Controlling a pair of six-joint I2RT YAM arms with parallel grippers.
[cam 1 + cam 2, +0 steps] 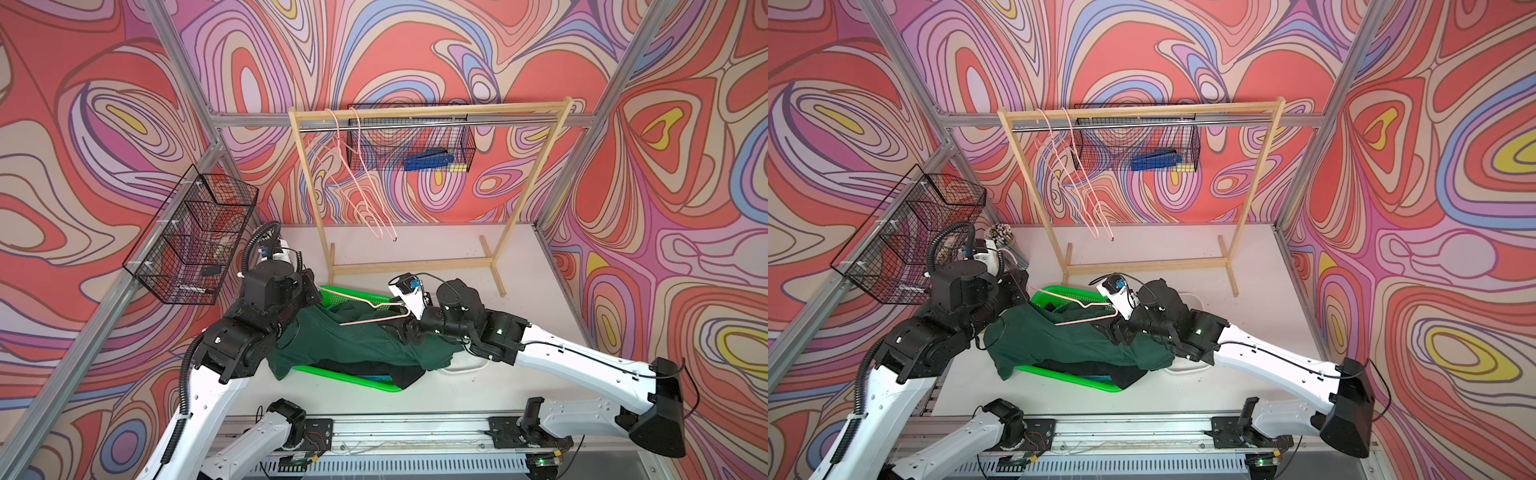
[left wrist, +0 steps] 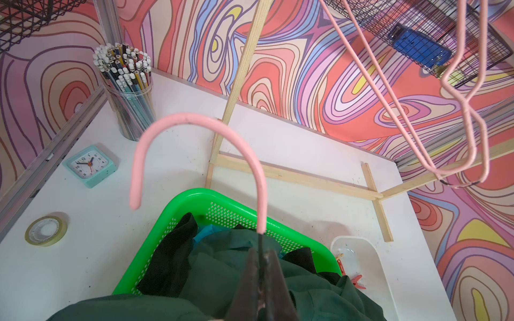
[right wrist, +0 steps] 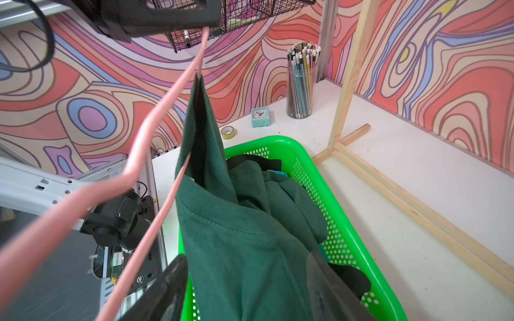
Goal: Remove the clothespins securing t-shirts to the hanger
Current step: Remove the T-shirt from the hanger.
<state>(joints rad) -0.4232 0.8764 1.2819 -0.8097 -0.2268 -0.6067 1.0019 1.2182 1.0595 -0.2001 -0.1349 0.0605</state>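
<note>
one dark green t-shirt (image 3: 244,236) between parted fingers (image 3: 167,286) of the right end effector (image 3: 247,289)

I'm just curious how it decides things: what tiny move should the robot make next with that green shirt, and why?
Probably the right end effector should close on the dark green t-shirt between its open jaws and draw it onto the pink hanger, whose wire runs through the collar while the left end effector grips its neck.
</note>
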